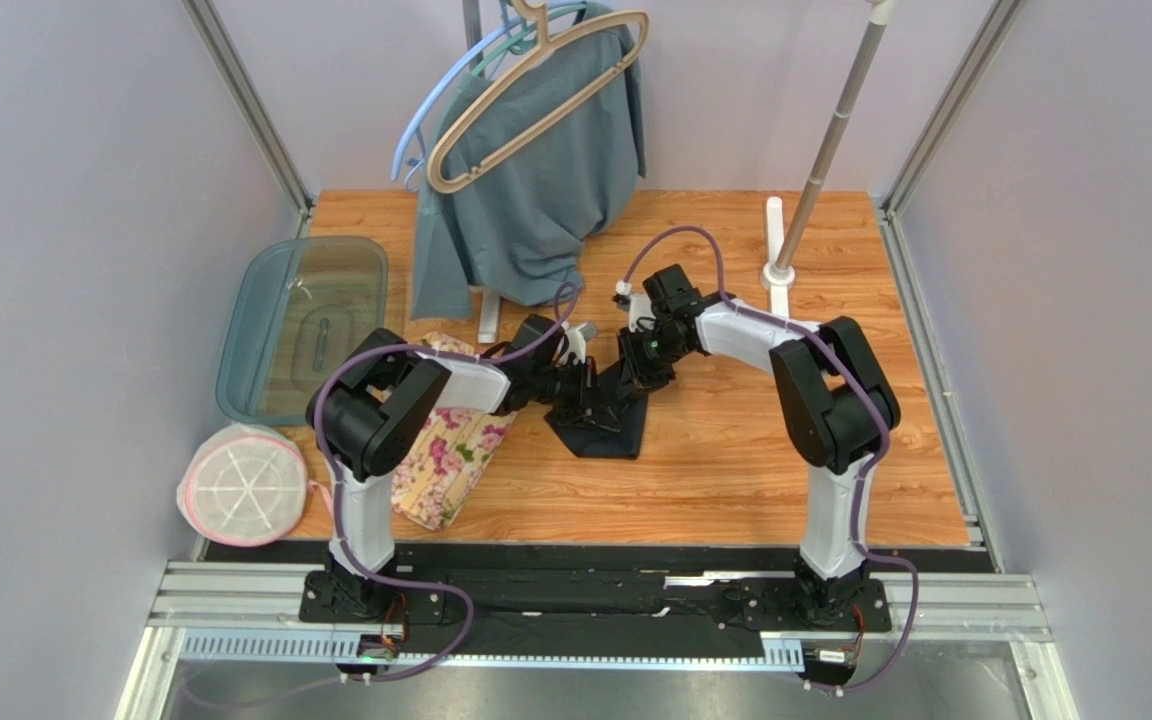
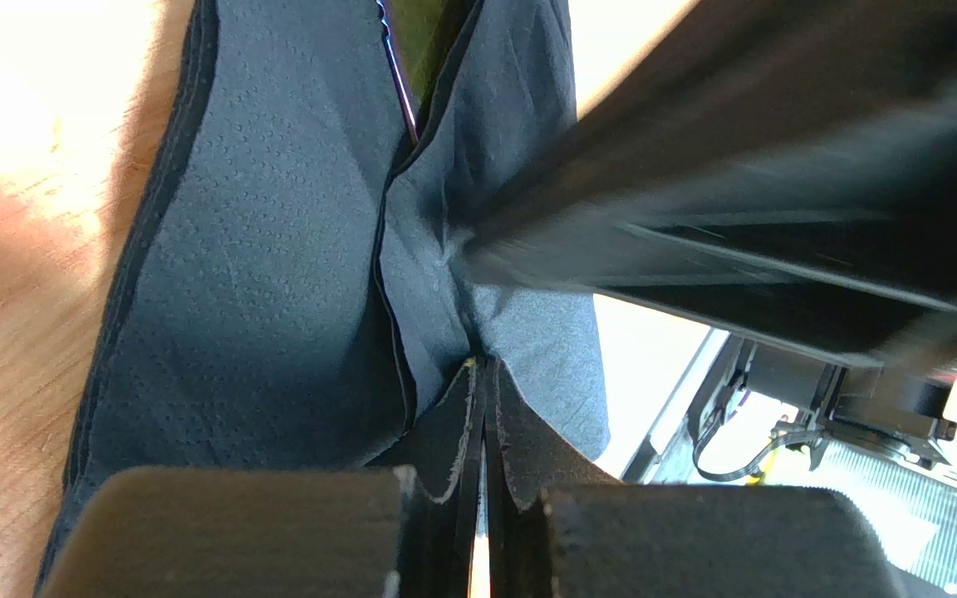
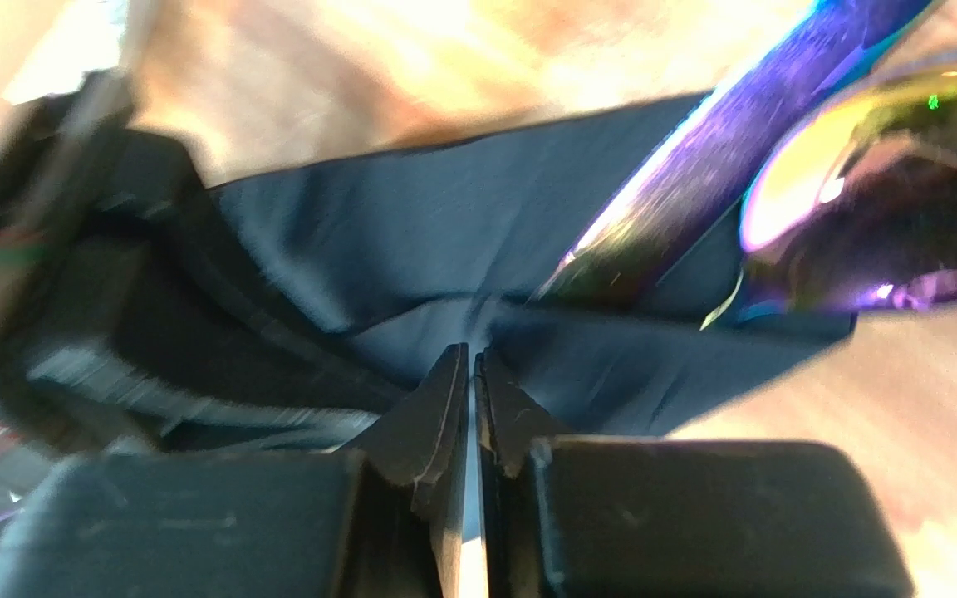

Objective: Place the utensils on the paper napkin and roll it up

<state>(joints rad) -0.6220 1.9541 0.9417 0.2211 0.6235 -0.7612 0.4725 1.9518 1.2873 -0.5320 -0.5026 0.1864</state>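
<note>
The black paper napkin (image 1: 599, 429) lies folded on the wooden table, wrapped round the utensils. A rainbow spoon bowl (image 3: 877, 206) and a slim handle (image 3: 696, 168) stick out of its far end. A sliver of a utensil (image 2: 411, 56) shows in the napkin's (image 2: 259, 274) fold in the left wrist view. My left gripper (image 1: 591, 393) (image 2: 484, 364) is shut, its tips pinching a fold of the napkin. My right gripper (image 1: 639, 369) (image 3: 471, 355) faces it closely, jaws nearly together on a crease of the napkin (image 3: 446, 237).
A floral mat (image 1: 455, 446) lies under the left arm. A teal lidded container (image 1: 301, 323) and a round white pink-rimmed object (image 1: 244, 482) sit at the left edge. A grey-teal garment (image 1: 537, 173) hangs on hangers at the back; a white pole stand (image 1: 823, 150) is back right.
</note>
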